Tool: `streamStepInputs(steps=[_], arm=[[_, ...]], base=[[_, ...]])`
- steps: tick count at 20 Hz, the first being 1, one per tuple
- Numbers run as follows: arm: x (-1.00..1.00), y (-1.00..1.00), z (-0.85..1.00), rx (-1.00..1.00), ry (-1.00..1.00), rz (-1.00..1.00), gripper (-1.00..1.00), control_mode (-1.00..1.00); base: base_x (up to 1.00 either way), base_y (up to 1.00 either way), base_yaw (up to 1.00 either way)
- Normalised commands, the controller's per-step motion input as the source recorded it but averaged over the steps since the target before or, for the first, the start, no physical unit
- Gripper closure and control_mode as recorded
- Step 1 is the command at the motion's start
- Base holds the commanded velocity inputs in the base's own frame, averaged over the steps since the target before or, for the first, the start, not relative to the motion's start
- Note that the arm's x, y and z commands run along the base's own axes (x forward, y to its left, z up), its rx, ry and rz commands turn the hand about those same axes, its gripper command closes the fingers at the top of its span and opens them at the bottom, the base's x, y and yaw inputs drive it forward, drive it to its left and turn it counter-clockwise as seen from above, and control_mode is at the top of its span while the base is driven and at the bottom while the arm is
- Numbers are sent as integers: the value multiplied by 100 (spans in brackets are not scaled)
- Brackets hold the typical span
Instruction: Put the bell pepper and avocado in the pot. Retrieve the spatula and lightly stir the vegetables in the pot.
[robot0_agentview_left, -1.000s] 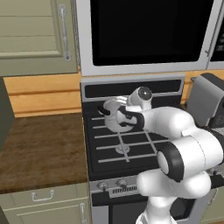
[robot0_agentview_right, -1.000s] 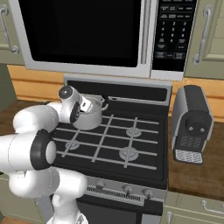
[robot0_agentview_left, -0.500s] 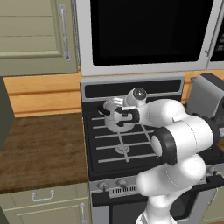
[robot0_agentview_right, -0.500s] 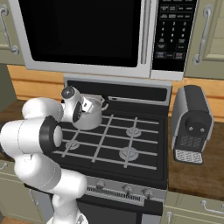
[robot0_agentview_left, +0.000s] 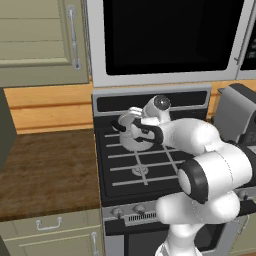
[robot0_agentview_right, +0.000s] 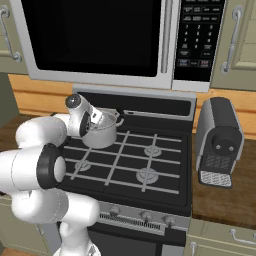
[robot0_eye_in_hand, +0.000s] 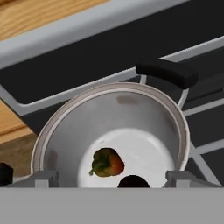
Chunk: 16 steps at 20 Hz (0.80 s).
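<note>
— Since you asked about the pot first: where does it sit?

— You'll find it on the rear left burner of the stove, close under the black back panel. In the hand view you look straight down into it. One black handle sticks out at its far rim.

— What do you see inside?

— You have the bell pepper lying on the steel bottom, reddish-orange with a green stem. Just beside it, at the near edge of the picture, a dark rounded shape shows. You can't tell from this view what it is.

— And the gripper?

— You see it right over the pot, and its fingers stand wide apart, one at each side of the hand view, with nothing between them.

— What lies around the stove?

— To your left a dark wooden counter with pale green drawers under it. To your right a grey coffee machine on the other counter. Above the stove hangs the microwave, with its keypad on the right.
</note>
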Motion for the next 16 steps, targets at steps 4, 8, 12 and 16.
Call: streamStepInputs(steps=[4,8,12,16], arm=[[-81,-12,76,0,-4,0,-100,-100],[-100,-43,90,0,1,1,-100,-100],[-100,-28,45,0,15,0,-100,-100],[-100,-3,-3,0,27,0,-100,-100]], base=[[0,0,0],[0,0,0],[0,0,0],[0,0,0]])
